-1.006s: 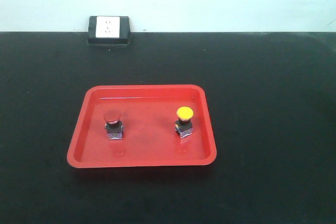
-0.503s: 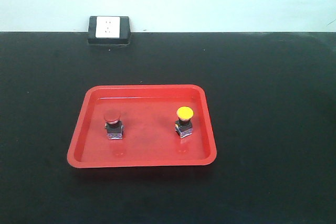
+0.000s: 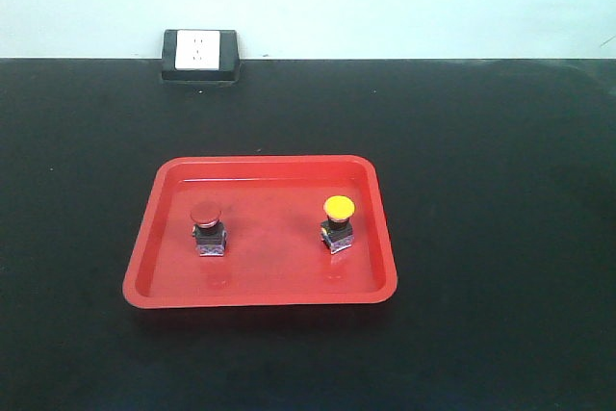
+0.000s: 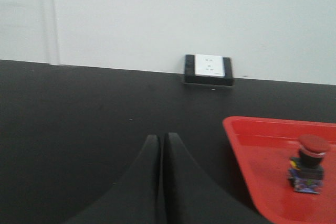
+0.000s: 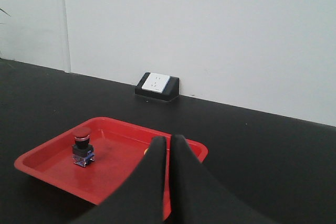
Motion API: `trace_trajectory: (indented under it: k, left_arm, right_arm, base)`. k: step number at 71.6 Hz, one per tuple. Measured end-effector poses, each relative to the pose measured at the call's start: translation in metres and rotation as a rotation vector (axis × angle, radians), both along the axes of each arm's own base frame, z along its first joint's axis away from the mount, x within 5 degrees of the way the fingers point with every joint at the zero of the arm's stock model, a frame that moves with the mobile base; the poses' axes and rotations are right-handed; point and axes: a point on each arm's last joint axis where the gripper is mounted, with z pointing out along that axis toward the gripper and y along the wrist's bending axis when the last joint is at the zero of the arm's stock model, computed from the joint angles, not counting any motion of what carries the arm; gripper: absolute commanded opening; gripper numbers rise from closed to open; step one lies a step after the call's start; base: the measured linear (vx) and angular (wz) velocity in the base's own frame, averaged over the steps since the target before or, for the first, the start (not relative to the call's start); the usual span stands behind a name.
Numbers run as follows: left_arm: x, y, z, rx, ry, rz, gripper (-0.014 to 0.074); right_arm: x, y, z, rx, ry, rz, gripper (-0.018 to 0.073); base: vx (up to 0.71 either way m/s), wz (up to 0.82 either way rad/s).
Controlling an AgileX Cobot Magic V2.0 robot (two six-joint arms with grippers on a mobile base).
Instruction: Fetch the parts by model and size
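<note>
Two parts stand upright in a red tray (image 3: 144, 247) on the black table. The red-capped push-button (image 3: 206, 228) is on the tray's left side, the yellow-capped one (image 3: 338, 223) on its right. In the left wrist view my left gripper (image 4: 160, 137) is shut and empty over bare table, left of the tray (image 4: 247, 145) and the red push-button (image 4: 308, 163). My right gripper (image 5: 168, 139) is shut and empty, hanging in front of the tray (image 5: 42, 163); its fingers hide most of the yellow push-button (image 5: 146, 152), while the red push-button (image 5: 82, 147) shows at left. Neither gripper shows in the front view.
A black-framed white wall socket (image 3: 199, 55) sits at the table's back edge against the pale wall, also in the wrist views as a socket (image 4: 208, 70) and socket (image 5: 156, 86). Black tabletop (image 3: 500, 238) surrounds the tray.
</note>
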Motion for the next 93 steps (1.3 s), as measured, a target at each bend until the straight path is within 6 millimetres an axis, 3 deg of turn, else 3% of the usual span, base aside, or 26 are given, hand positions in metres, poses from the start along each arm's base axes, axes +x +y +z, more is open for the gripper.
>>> trace_trajectory:
  k: [15,46,93]
  left_arm:
    - [-0.0004,0.0029,0.0000,0.054,0.007,0.048,-0.0007]
    - [0.0003,-0.0039,0.0000,0.068,0.004,-0.074,-0.0007]
    - [0.0003,-0.0042,0.0000,0.068,0.004,-0.079,-0.0007]
  right_arm:
    - [0.0000,0.0000,-0.0001,0.000,0.001,0.000,-0.0010]
    - [0.0000,0.0000,-0.0001,0.000,0.001,0.000,-0.0010]
    - [0.0000,0.0000,-0.0001,0.000,0.001,0.000,-0.0010]
  base:
    - [0.00,0.00]
    - [0.00,0.00]
    - [0.00,0.00]
